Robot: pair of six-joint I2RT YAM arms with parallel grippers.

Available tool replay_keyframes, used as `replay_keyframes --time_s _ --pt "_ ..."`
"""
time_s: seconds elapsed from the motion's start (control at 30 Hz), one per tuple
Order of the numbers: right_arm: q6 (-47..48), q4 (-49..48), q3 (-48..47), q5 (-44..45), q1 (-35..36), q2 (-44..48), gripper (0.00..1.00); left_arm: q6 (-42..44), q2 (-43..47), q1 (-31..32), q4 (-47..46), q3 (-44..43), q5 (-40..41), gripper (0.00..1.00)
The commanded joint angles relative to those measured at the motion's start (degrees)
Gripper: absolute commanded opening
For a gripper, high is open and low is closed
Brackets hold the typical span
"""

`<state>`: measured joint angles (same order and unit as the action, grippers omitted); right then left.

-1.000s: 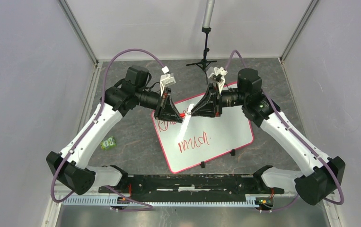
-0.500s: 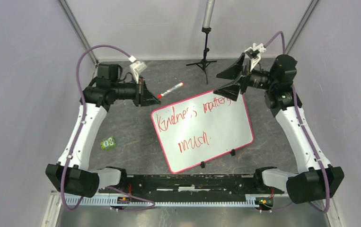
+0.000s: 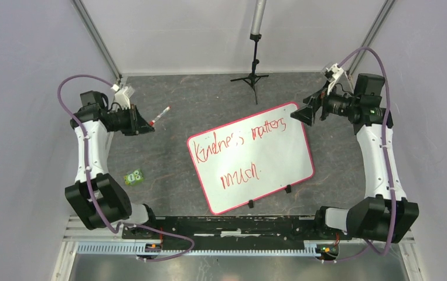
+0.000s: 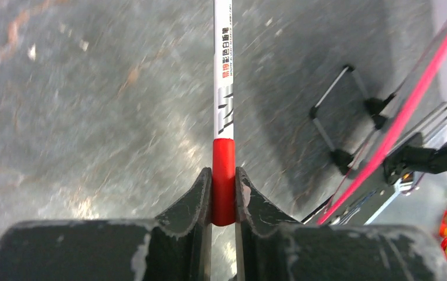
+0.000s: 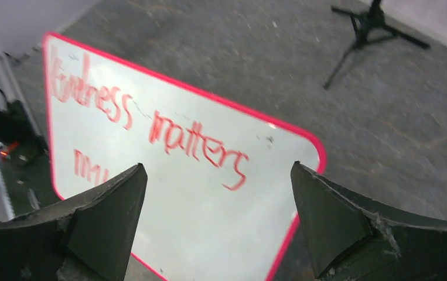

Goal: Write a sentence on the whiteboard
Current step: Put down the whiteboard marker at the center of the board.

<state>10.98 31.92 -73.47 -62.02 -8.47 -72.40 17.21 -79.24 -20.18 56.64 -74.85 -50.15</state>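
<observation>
Two lines of thin red handwritten sentence point(image 3: 266, 130) cover the flat white red-rimmed whiteboard point(image 3: 279, 158) centred on the worktop point(image 3: 209, 99), so, right pincer point(image 5: 218, 170) gaping empty, we should lower the left pincer point(image 4: 224, 175), clamped on the white red-ended marker point(image 4: 224, 88), level before releasing.

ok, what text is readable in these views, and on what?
"Kindness matters": upper line of the sentence, on the whiteboard.
"much": its lower line.
Print on the marker barrel: Chinese characters and small lettering, blurred, unreadable.
Markings on the green block: too small to read.
</observation>
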Motion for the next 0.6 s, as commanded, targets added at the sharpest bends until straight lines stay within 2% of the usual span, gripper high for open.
replay_keyframes --time_s 0.0,0.1,0.2,0.3,0.57 --pt "18.72 16.96 -0.72 14.02 -0.41 0.46 0.97 8.41 -1.92 -1.61 0.84 5.40 7.61 0.02" --pt "18.86 14.62 2.29 20.60 -0.54 3.15 0.98 8.69 -3.26 -1.79 -1.82 9.66 11.23 0.02" --pt "17.84 11.89 5.32 25.85 -0.67 6.40 0.98 10.18 -4.32 -1.78 -4.34 13.44 11.57 0.02" --pt "16.75 9.98 7.42 29.94 -0.84 8.43 0.98 7.90 -5.40 -1.78 -8.77 16.93 13.76 0.02" --pt "17.45 10.63 8.29 27.44 -2.52 8.55 0.98 4.78 -6.55 -1.79 -17.89 23.74 20.73 0.06"
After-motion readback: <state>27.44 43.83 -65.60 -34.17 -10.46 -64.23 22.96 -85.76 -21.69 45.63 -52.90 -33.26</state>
